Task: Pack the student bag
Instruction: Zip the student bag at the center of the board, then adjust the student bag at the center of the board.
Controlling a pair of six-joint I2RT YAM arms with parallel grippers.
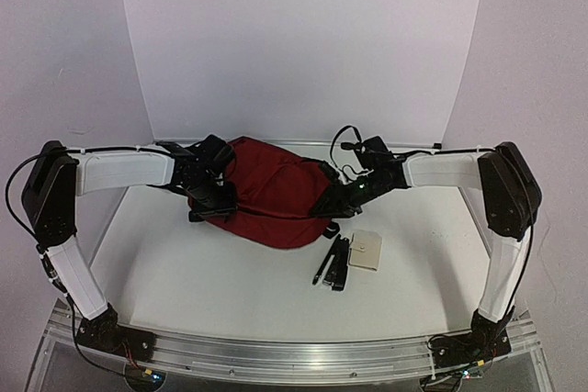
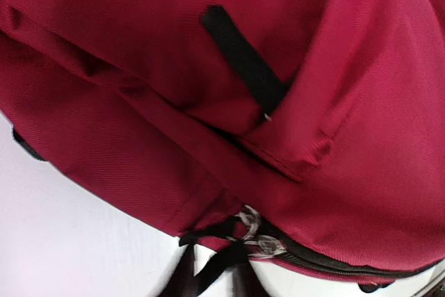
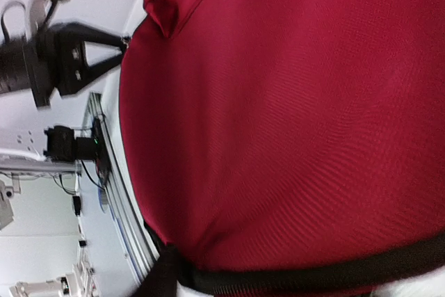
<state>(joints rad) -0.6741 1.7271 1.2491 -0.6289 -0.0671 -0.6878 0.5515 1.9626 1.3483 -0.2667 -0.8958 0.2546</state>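
The dark red student bag [image 1: 271, 195] lies toward the back of the bench [image 1: 211, 273], between the 2 arms. The left hand [image 1: 213, 192] sits against its left side and the right hand [image 1: 342, 197] against its right. I cannot tell whether either is clenched or released. A few slim black items [image 1: 332, 265] and a beige pad [image 1: 366, 251] lie near the bag's front right

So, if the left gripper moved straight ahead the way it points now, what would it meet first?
The red backpack. Its cloth fills the left wrist view, and the right wrist view shows the left gripper aimed at its edge, seemingly almost touching.
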